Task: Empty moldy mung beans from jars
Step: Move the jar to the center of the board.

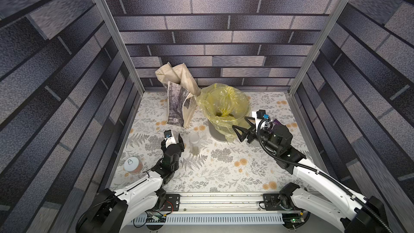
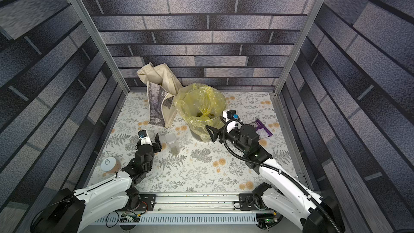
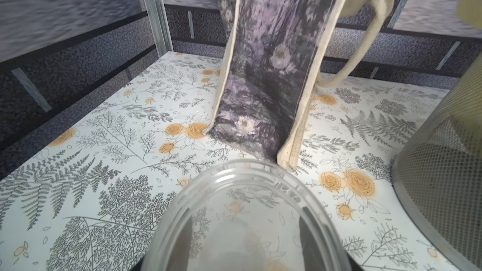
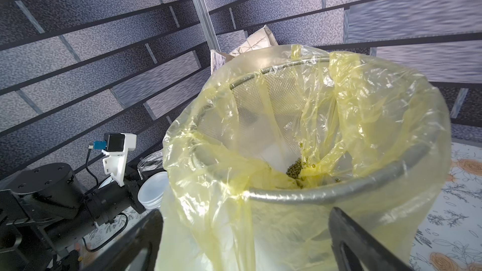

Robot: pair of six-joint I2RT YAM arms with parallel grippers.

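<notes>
My left gripper [image 1: 177, 138] is clamped on the open jar [image 3: 242, 220], which looks empty. The lidded jar [image 1: 194, 143], with beans [image 1: 195, 150] low inside, stands just beside it toward 3 o'clock, so a careless set-down could topple it. My right gripper [image 1: 239, 122] gapes wide and holds nothing, close against the bag [image 1: 215, 99] at 11 o'clock. A snagged finger could drag the bin [image 4: 300, 195] over and spill what's dumped.
</notes>
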